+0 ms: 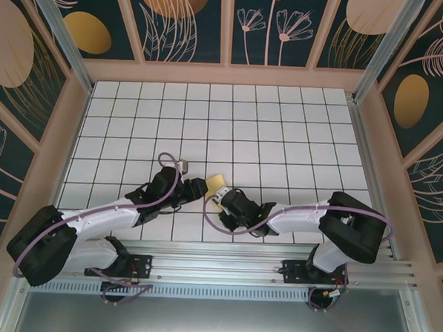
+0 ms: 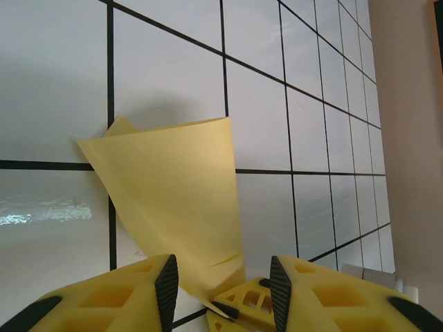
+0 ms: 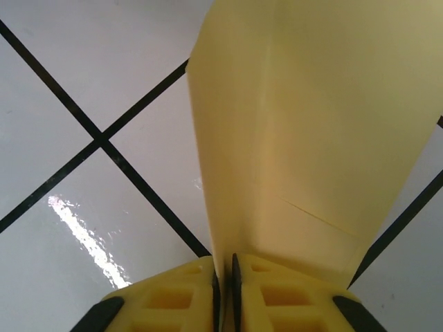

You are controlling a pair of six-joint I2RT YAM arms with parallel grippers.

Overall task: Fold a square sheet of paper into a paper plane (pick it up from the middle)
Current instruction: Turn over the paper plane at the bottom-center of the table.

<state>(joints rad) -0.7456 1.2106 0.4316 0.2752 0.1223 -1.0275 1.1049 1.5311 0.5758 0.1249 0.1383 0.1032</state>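
Hovering low over the table (image 1: 283, 132) near its front edge, my left tool (image 2: 221, 280) stands part open. Its two fingers are apart and the paper (image 2: 173, 194) rises between them. I cannot tell whether either finger touches the sheet, so I would not call it a grip. The paper is pale yellow, lifted off the white grid and curved. A corner peeks out behind its upper left edge, so I judge one layer is doubled over. Just right of that, my right tool (image 3: 225, 280) is pinched closed on the sheet's lower edge, and a straight crease runs up the paper above the pinch. From above, the two tools meet tip to tip over the table's near rows, with the paper just beyond them. By my reckoning the job is well along: the sheet is picked up and folded, and it tapers to a nose at its lower end. The main nose folds are already made.
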